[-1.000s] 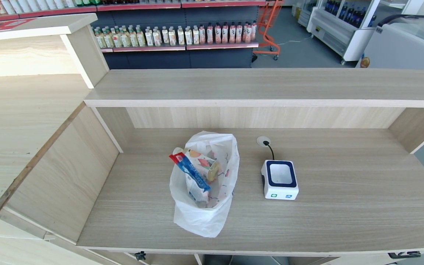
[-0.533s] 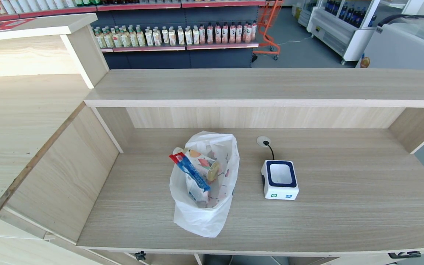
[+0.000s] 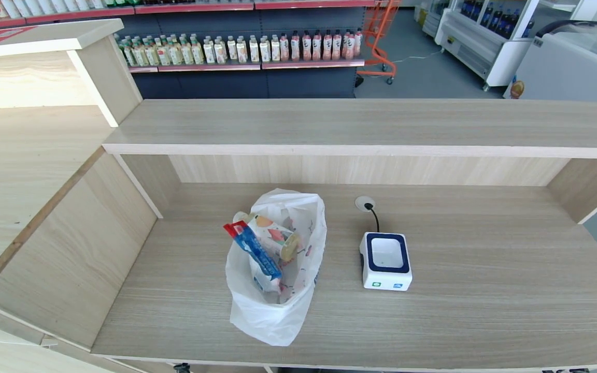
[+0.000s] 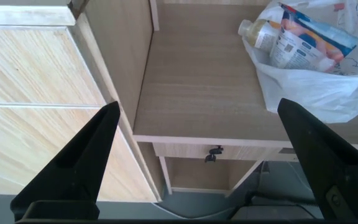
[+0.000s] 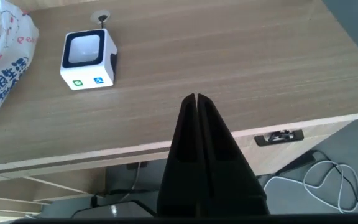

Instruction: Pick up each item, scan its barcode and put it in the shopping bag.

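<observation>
The left gripper (image 4: pixel 199 106) gaped wide and empty by the near-left corner of the wooden counter (image 4: pixel 197 74). The right gripper (image 5: pixel 196 96) was pinched shut on nothing at its near edge. The packed white shopping bag (image 3: pixel 270 316) stood left of the scanner (image 3: pixel 385 254). Its film looked limp and slippery, probably best lifted by the rim. Drink shelves (image 3: pixel 246 65) stood far behind.

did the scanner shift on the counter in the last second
No. The scanner keeps its spot just below the cable hole and right of the shopping bag; the whole view shifted, so the camera moved.
</observation>
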### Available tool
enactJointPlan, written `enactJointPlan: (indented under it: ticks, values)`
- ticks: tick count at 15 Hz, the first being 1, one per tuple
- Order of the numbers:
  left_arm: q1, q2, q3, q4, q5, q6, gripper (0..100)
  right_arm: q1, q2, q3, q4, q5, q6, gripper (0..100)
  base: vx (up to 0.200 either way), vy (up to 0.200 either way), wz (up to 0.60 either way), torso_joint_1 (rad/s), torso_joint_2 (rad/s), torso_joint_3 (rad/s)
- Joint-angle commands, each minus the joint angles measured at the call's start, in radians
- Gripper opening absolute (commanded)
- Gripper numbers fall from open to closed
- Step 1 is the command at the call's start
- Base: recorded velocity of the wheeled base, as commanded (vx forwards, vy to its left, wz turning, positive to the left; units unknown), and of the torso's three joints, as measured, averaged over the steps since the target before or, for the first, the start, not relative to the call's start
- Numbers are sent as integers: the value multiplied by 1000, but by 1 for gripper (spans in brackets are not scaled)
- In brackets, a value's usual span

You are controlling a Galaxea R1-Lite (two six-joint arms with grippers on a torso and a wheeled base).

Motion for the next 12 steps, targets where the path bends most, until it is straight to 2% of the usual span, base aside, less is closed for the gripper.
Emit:
enactJointPlan:
  ticks: [1,4,9,12]
  values:
    - [-1,0,0,0,0,0,100,0,6,0,0,0,-2,0,0,-200,0,-2,-2,2]
    - [-1,0,0,0,0,0,100,0,5,0,0,0,5,0,0,-200,0,2,-1,1]
    - [-2,21,0,0,-1,3,100,0,5,0,0,0,2,0,0,0,0,0,0,0]
    - [-7,10,0,0,0,1,100,0,5,0,0,0,0,0,200,0,0,-2,2,-1]
